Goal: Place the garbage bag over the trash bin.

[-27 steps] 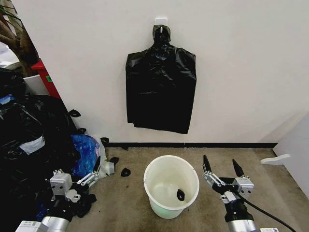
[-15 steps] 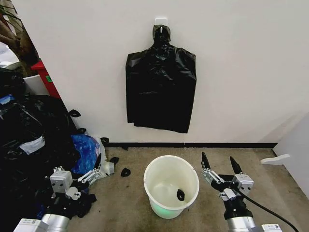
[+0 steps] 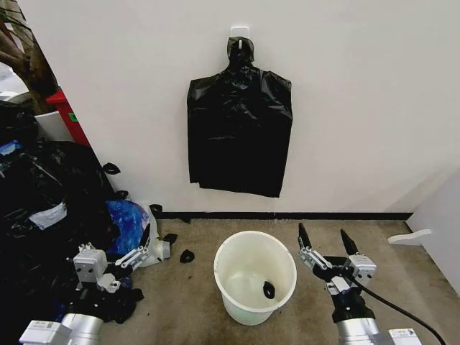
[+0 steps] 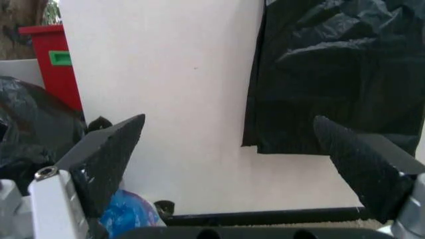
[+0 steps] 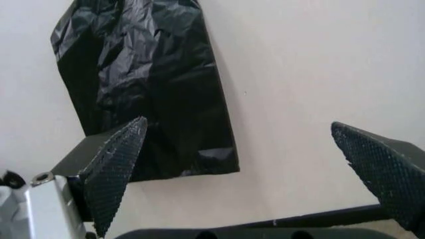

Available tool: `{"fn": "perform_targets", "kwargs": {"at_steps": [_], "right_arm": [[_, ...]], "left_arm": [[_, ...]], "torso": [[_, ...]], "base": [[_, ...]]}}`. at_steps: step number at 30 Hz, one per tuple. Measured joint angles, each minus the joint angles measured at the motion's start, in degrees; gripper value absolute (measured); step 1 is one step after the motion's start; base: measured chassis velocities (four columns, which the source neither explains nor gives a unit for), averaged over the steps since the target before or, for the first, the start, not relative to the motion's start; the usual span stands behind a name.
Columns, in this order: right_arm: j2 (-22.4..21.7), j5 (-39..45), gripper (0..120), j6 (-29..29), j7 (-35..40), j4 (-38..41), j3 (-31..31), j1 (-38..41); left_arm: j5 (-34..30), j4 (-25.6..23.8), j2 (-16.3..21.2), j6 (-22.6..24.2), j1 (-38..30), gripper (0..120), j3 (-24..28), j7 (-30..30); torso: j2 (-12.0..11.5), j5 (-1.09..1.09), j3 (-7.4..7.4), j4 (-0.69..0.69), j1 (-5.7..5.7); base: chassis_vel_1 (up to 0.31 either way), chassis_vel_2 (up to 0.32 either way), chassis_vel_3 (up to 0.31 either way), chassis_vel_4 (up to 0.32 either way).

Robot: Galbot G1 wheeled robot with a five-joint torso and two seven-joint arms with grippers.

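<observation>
**Bags up high, bin down low**

Flat bunch of black bags (image 3: 239, 133) hangs lengthwise on the wall, above and beyond the white bin (image 3: 255, 277). Right gripper (image 3: 324, 242) sits just beside the bin, left gripper (image 3: 146, 240) farther off; both spread open, empty.

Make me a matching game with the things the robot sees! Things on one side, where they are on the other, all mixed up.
Things:
1. bin
2. bunch of bags
3. heap of bags
4. right gripper

Places:
A. hanging on the wall
B. on the floor between the two grippers
C. open, on the bin's right
D. piled at the robot's left

Pairs: 1-B, 2-A, 3-D, 4-C
</observation>
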Motion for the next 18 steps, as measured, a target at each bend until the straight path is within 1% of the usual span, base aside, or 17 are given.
{"fn": "perform_targets", "kwargs": {"at_steps": [2, 4, 5, 8, 10, 12, 15, 17, 18], "right_arm": [[0.0, 0.4, 100, -0.3, 0.1, 0.1, -0.1, 0.2], [0.0, 2.7, 100, -2.1, 0.3, 0.3, -0.6, 1.5], [0.0, 5.2, 100, -4.7, 0.5, 0.6, -1.4, 3.8], [-0.8, 9.6, 100, -9.4, 2.1, 1.3, -2.6, 8.6], [-1.4, 11.2, 100, -10.5, 2.8, 1.5, -3.1, 9.8], [-3.9, 18.6, 100, -13.6, 6.2, 2.3, -5.0, 14.2], [-6.2, 27.3, 100, -15.2, 9.0, 2.8, -7.0, 18.1], [-7.7, 37.0, 100, -15.8, 9.9, 2.6, -8.4, 21.6], [-7.7, 37.0, 100, -15.8, 9.9, 2.6, -8.4, 21.6]], "left_arm": [[0.0, 0.0, 0.0, 0.1, -0.2, 100, 0.0, 0.0], [-0.2, 0.1, 0.2, 0.7, -1.1, 100, 0.1, 0.0], [-0.3, 0.5, 0.3, 1.3, -2.5, 100, 0.3, -0.1], [-0.5, 0.9, 0.6, 2.4, -4.2, 100, 0.5, -0.3], [-0.7, 1.0, 0.7, 2.5, -4.5, 100, 0.5, -0.2], [-1.5, 1.1, 1.0, 2.7, -5.3, 100, 0.7, -0.1], [-1.7, 1.4, 1.1, 2.7, -5.8, 100, 0.8, 0.0], [-2.1, 1.6, 1.3, 2.7, -6.2, 100, 0.8, -0.1], [-2.1, 1.6, 1.3, 2.7, -6.2, 100, 0.8, -0.1]], "torso": [[0.0, 0.0, 0.0, 0.0, 0.0], [0.0, 0.0, 0.0, -0.01, 0.0], [0.0, 0.0, 0.0, 0.0, 0.0], [0.0, 0.0, 0.0, -0.01, 0.0], [0.0, -0.01, 0.0, 0.0, 0.0], [0.0, 0.0, 0.0, 0.0, 0.0], [0.0, 0.0, 0.01, -0.01, 0.0], [0.0, 0.0, 0.0, 0.0, 0.0], [0.0, 0.0, 0.0, 0.0, 0.0]], "base": [[0.0, 0.0, 0.0, 0.0], [0.0, 0.0, 0.0, 0.0], [0.0, 0.0, 0.0, 0.0], [0.0, 0.0, 0.0, 0.0], [0.0, 0.0, 0.0, 0.0], [0.0, 0.0, 0.0, 0.0], [0.0, 0.0, 0.0, 0.0], [0.0, 0.0, 0.0, 0.0], [0.0, 0.0, 0.0, 0.0]]}}
